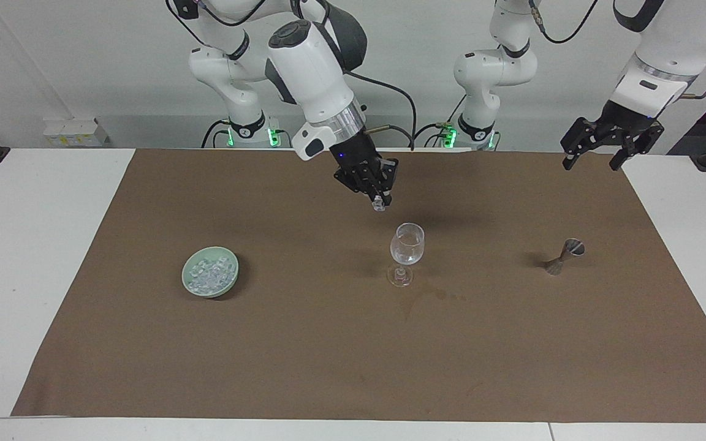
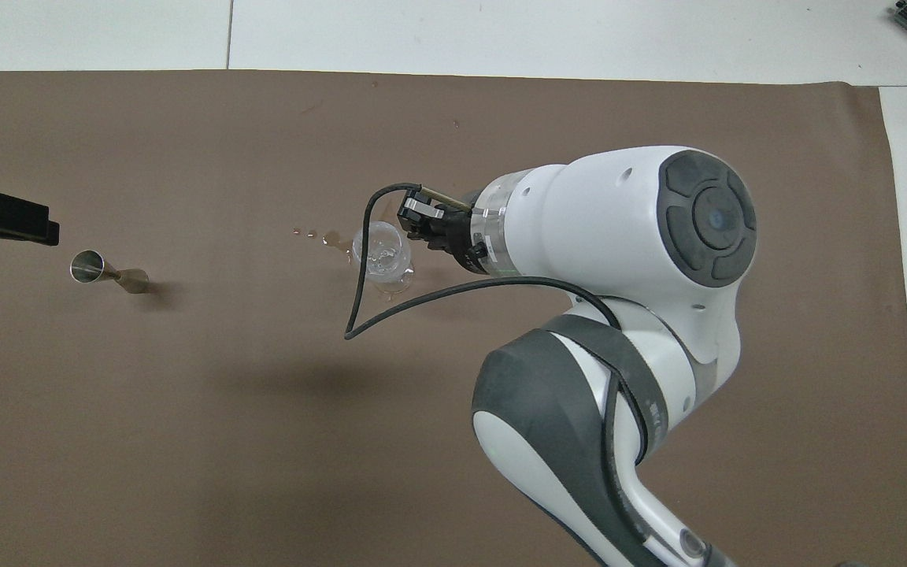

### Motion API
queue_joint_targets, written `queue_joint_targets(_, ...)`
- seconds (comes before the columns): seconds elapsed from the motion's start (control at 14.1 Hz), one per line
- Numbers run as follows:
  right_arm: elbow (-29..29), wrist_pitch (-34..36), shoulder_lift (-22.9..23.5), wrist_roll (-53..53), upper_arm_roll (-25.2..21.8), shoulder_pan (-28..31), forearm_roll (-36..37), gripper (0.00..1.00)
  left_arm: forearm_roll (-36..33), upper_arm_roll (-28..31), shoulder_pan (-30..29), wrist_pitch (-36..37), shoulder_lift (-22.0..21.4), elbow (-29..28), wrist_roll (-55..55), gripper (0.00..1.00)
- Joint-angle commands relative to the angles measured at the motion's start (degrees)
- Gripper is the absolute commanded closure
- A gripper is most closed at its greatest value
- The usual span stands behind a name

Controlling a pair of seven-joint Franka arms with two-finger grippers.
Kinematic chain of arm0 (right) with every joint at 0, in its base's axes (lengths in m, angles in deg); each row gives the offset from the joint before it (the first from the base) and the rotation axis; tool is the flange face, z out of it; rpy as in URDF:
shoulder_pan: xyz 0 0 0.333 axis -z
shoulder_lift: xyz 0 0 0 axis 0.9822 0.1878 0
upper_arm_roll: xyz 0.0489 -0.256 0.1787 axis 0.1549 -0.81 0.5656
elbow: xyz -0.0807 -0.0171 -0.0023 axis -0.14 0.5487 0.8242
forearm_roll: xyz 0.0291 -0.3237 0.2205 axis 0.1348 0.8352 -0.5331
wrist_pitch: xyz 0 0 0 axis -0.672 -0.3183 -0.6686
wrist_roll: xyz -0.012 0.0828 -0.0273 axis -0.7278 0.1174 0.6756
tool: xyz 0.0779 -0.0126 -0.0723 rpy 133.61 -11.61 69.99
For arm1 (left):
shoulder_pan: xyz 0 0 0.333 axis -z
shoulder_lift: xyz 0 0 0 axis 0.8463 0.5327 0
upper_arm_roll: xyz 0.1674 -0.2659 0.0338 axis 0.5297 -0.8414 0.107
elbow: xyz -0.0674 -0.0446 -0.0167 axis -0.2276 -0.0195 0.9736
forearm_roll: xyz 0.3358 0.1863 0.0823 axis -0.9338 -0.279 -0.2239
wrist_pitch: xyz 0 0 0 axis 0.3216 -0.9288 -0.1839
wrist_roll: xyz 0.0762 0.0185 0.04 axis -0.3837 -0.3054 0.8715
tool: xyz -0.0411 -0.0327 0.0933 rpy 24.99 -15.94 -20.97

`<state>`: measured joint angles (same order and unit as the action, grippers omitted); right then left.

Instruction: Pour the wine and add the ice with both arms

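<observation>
Over the brown mat that covers the white table, the right gripper hangs in the air just short of one clear stemmed glass, its fingers pinched on a single chunk of ice. In the overhead view the right gripper sits at the rim of the glass, much of it hidden by the arm's own wrist. The glass stands upright near the middle of the mat and holds a small amount of clear wine; whether ice already lies in it cannot be told. A few wet spots mark the mat just beside the foot of the glass, farther from the robots than it.

One pale green bowl, toward the right arm's end of the table and well apart from the glass, holds the heap of remaining ice, too many chunks to count. The bowl is hidden under the arm in the overhead view.

One metal jigger stands upright on the mat toward the left arm's end; it shows too in the overhead view. The left gripper waits raised over the edge of the mat at that end, jaws spread and empty. Two arms are at the table, one at work and one idle.
</observation>
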<state>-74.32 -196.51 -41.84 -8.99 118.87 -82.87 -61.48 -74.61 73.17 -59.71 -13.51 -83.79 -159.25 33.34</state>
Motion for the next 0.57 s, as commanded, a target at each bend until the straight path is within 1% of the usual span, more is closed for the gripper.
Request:
queue_joint_targets(0.0,1.68,-3.58,4.11,-5.78,3.77,-0.25,5.87,1.0,0.52,0.28,-0.12,-0.17,-0.43,-0.57,0.04,0.0)
queue_joint_targets(0.14,2.55,-4.64,7.45,-10.18,7.02,-0.25,12.12,1.0,0.43,0.28,-0.21,-0.17,-0.34,-0.66,-0.05,0.0)
queue_joint_targets(0.21,2.47,-4.65,7.72,-10.9,7.21,-0.25,13.63,1.0,0.43,0.28,-0.82,-0.17,0.01,-0.75,0.04,0.0)
queue_joint_targets(0.5,2.29,-5.69,7.9,-9.33,7.13,0.01,14.52,1.0,0.43,0.28,-0.91,0.18,0.28,-0.66,-0.05,0.0)
